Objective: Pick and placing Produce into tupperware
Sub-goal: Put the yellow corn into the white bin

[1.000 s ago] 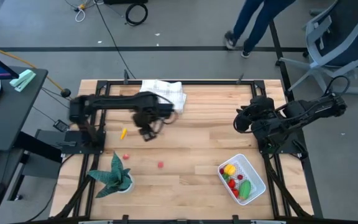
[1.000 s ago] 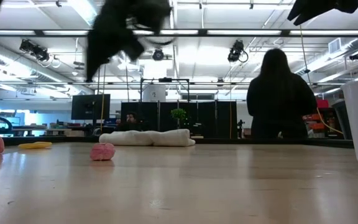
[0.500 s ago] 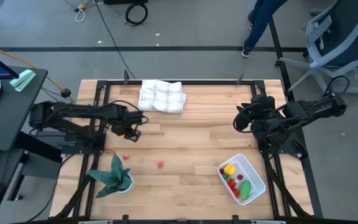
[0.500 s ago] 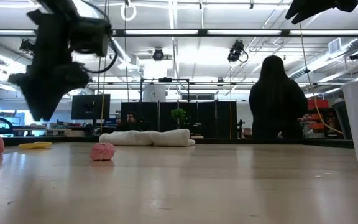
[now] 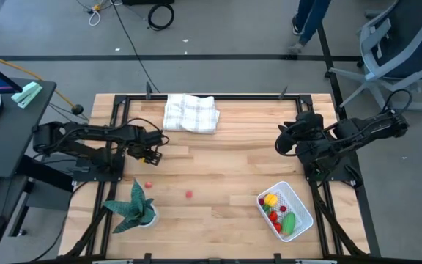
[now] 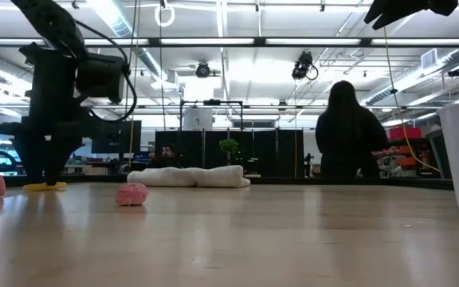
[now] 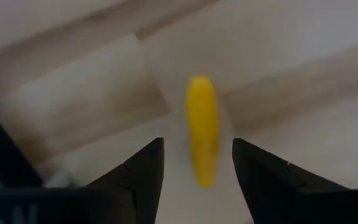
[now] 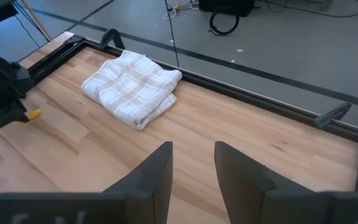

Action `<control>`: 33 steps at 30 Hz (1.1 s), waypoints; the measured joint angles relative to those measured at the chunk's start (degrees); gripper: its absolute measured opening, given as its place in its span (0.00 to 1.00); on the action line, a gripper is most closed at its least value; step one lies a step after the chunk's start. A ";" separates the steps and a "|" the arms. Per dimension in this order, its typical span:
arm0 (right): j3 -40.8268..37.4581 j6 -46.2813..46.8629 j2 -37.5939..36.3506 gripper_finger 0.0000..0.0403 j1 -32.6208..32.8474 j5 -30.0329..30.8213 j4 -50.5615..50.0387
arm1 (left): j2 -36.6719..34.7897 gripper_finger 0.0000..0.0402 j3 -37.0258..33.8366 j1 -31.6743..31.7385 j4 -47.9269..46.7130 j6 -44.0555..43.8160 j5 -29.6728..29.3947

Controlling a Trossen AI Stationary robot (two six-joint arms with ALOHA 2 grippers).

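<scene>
While lengthwise between open left gripper [image 7: 197, 163] fingers, yellow produce [image 7: 203, 129]

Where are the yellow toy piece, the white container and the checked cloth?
yellow toy piece [image 7: 202, 130]: left wrist view, middle of its body.
white container [image 5: 300, 202]: high view, bare mesh corner of its base.
checked cloth [image 5: 190, 113]: high view, centre of the fold.

left tool [image 6: 45, 179] reaches down over a yellow piece [image 6: 45, 186]; two pink pieces [image 6: 131, 194] lie nearby.
</scene>
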 joint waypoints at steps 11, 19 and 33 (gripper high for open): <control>0.00 0.04 0.00 0.32 0.01 0.00 0.33 | -0.11 0.42 -2.83 3.16 4.23 4.20 -0.11; 0.00 0.04 0.00 0.32 0.00 0.00 0.33 | 0.07 0.11 -2.02 2.38 4.95 4.14 0.66; 0.00 0.27 -0.08 0.32 -1.05 10.71 0.32 | 1.02 0.03 23.04 -7.60 21.26 8.61 2.95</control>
